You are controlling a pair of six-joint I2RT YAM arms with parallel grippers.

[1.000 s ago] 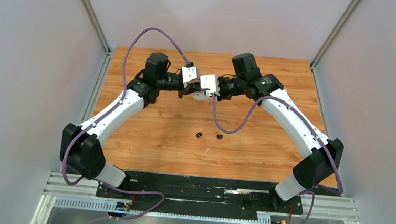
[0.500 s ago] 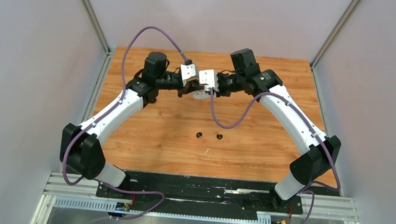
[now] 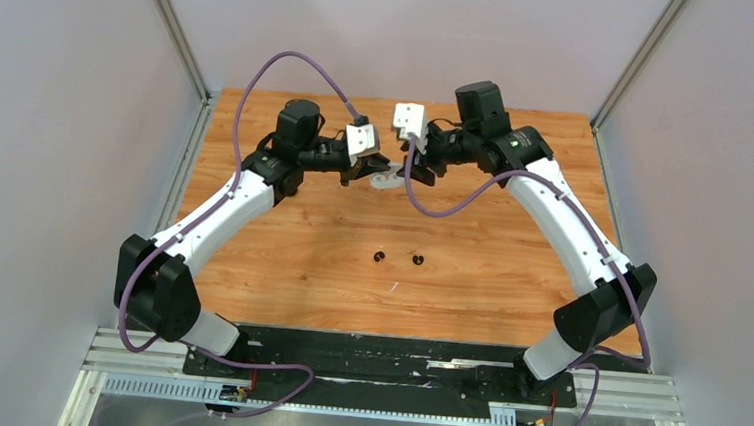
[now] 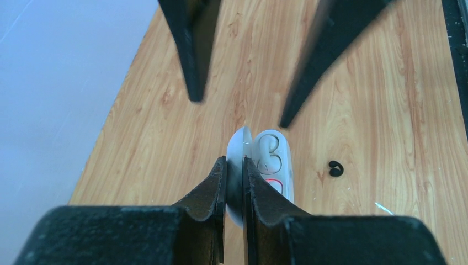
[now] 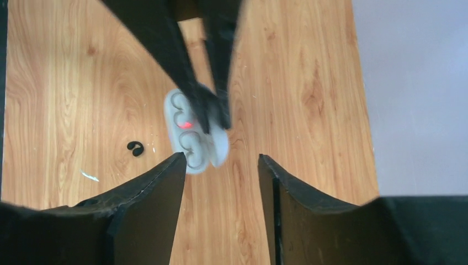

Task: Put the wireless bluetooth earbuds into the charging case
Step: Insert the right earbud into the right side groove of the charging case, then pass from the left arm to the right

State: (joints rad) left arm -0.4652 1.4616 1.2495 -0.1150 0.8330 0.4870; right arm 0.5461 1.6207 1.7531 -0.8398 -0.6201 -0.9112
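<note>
A white charging case [image 4: 273, 165] hangs open above the far middle of the wooden table [image 3: 471, 250]. My left gripper [image 4: 234, 160] is shut on its upright lid [image 4: 238, 144]. The case's upper slot is empty, and a red light [image 4: 272, 183] glows below it. My right gripper [image 5: 221, 160] stands open just clear of the case [image 5: 190, 141], with nothing between its fingers [image 4: 193, 55]. Two black earbuds [image 3: 380, 257] [image 3: 417, 260] lie on the table nearer the arm bases. One of these black earbuds [image 5: 135, 148] shows in each wrist view.
Grey walls with metal corner posts [image 3: 171, 23] close in the table on the left, back and right. A purple cable [image 3: 443, 210] loops down from the right wrist beside the case. A small white speck [image 3: 394, 286] lies near the black earbuds.
My right gripper has opened and drawn up and back from the case, its wrist now higher. The left gripper still holds the case in the same place.
</note>
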